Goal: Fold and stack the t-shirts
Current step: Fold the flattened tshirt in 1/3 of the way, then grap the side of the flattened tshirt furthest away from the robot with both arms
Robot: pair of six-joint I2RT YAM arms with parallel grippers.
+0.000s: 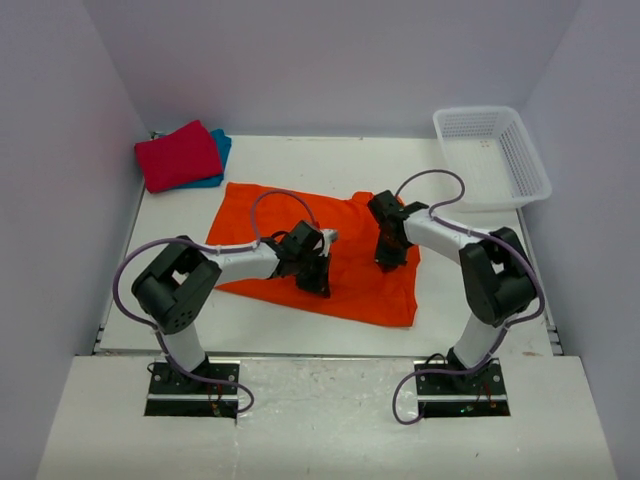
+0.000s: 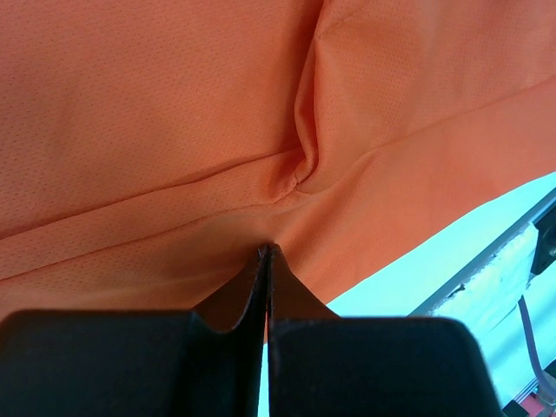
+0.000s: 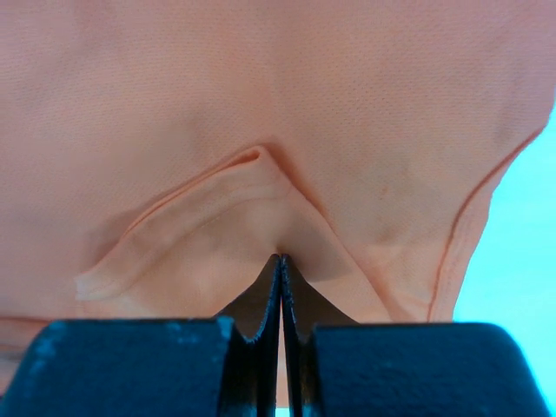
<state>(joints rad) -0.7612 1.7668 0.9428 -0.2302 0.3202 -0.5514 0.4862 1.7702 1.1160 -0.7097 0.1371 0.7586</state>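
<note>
1. Top view: the orange shirt (image 1: 365, 288) lies spread and unfolded in the middle of the table (image 1: 300, 165). The red shirt (image 1: 178, 155) sits folded on the teal shirt (image 1: 221, 146) at the far left corner. The basket (image 1: 528, 170) stands at the far right, well apart from all three. The left gripper (image 1: 318, 280) is down on the orange shirt's near middle. The right gripper (image 1: 388, 262) is down on its right part, close to the right edge.

2. Left wrist view: the left gripper (image 2: 268, 254) has its jaws pressed together with the tips at the cloth. Creases in the orange shirt (image 2: 174, 113) run into a pucker just beyond the tips, so it appears to pinch a thin fold. Bare table (image 2: 417, 269) shows to the right, past the hem.

3. Right wrist view: the right gripper (image 3: 281, 259) is closed in the same way. A raised ridge of the orange shirt (image 3: 261, 87) climbs to its tips, but it seems to hold nothing. The seamed edge runs down the right side, with table beyond it.

4. Step in hand, as I judge it: two shirts are folded and stacked, and this is the first fold of the last one.

5. The next move calls for opening both grippers and gripping the cloth afresh. The cloth between them should stay taut while it is carried across until the edges meet, and only then be released. The pictures do not show which way the fold should go.
</note>
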